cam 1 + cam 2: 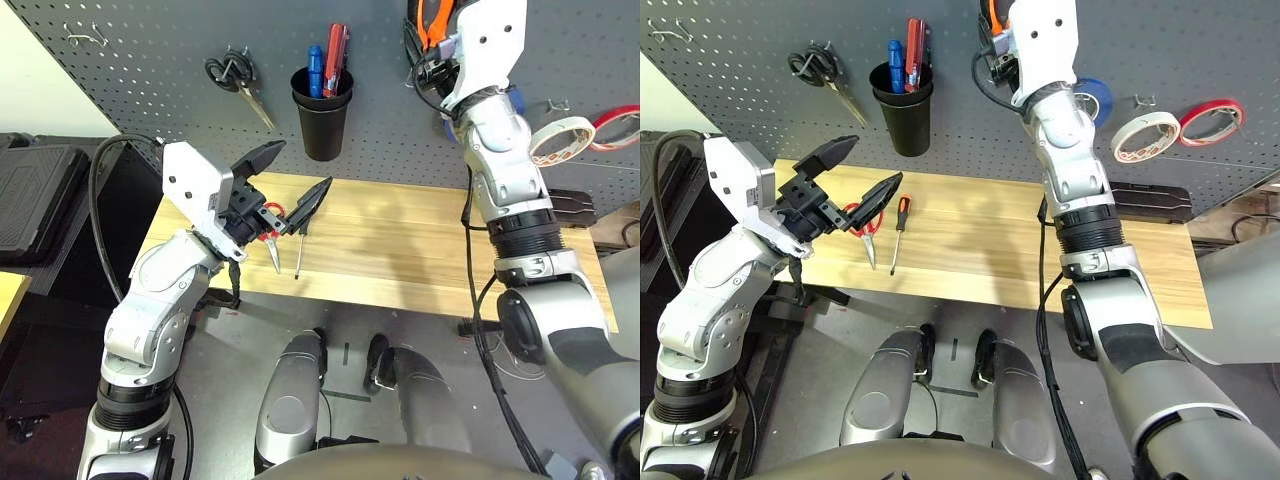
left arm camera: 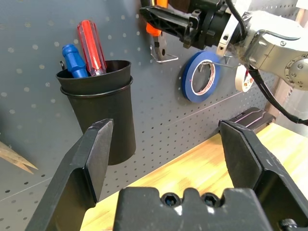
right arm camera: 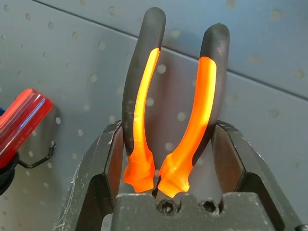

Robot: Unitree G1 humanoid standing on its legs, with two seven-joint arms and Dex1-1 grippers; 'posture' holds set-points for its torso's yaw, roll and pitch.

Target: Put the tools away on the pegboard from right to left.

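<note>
Pliers (image 3: 173,110) pinched in my right gripper (image 3: 166,159) up at pegboard (image 1: 150,50) (hook beside), my left gripper (image 1: 850,175) spread above red-handled scissors (image 1: 862,225), screwdriver (image 1: 898,232) on table (image 1: 980,240).

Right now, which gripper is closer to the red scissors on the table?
Left. The left gripper hangs open just above the red scissors at the table's left end. The right gripper is up at the pegboard, holding the pliers.

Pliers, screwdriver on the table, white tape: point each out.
Pliers (image 3: 199,103): right wrist view, orange handle.
Screwdriver (image 1: 897,232): right eye view, shaft below the handle.
White tape (image 1: 1124,145): right eye view, the roll's band.
</note>
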